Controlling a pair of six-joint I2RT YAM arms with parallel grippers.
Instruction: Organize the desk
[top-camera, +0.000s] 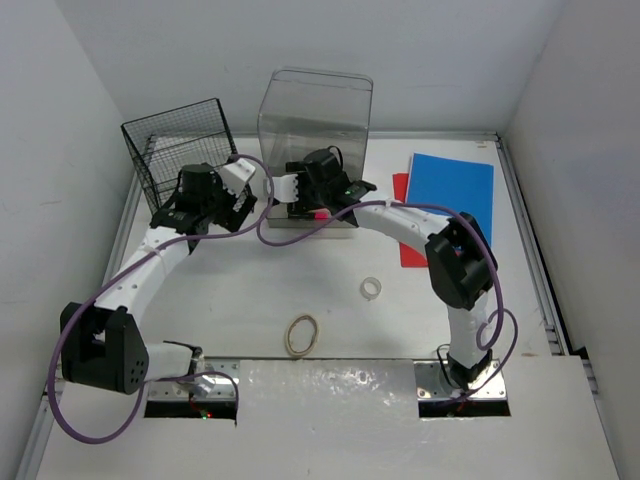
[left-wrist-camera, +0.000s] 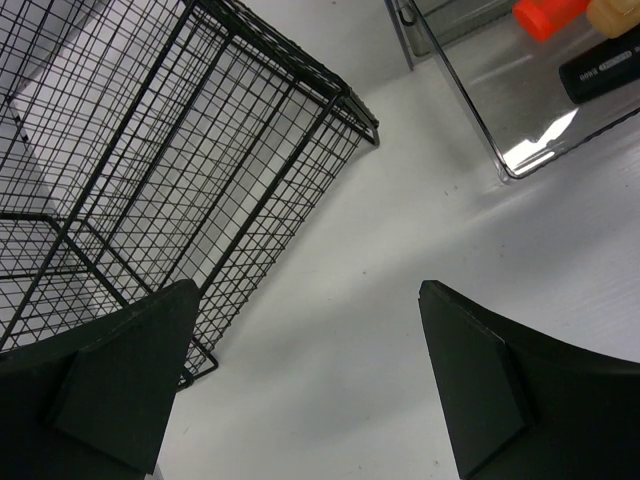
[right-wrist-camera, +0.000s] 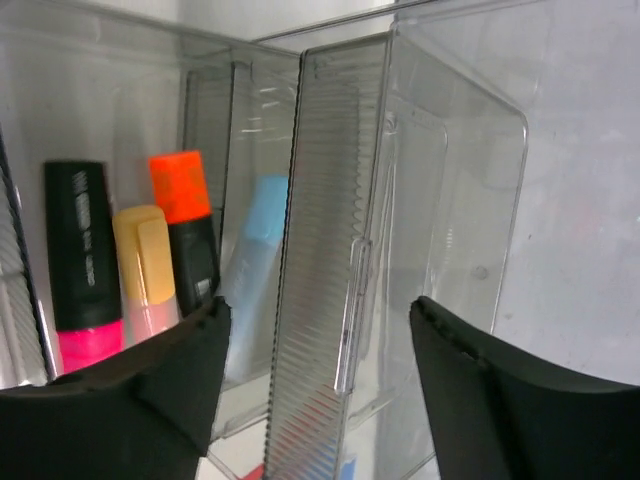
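Note:
The white desk (top-camera: 230, 290) carries a clear plastic drawer box (top-camera: 315, 110) at the back, its drawer (top-camera: 310, 225) pulled out toward me. My right gripper (right-wrist-camera: 320, 310) (top-camera: 298, 198) is open at the ribbed panel behind the markers; the panel's handle stands between the jaws, touching neither finger. Inside the drawer lie a black-and-pink marker (right-wrist-camera: 78, 260), a yellow one (right-wrist-camera: 145, 260), an orange-capped one (right-wrist-camera: 185, 225) and a pale blue one (right-wrist-camera: 255, 260). My left gripper (left-wrist-camera: 308, 300) (top-camera: 243, 192) is open over bare desk, between the wire rack and the drawer, holding nothing.
A black wire rack (top-camera: 175, 150) (left-wrist-camera: 150, 180) stands at the back left, close to my left fingers. A blue notebook (top-camera: 452, 185) lies on a red one (top-camera: 410, 245) at the right. A tape roll (top-camera: 371, 288) and a rubber band (top-camera: 303, 333) lie near the front.

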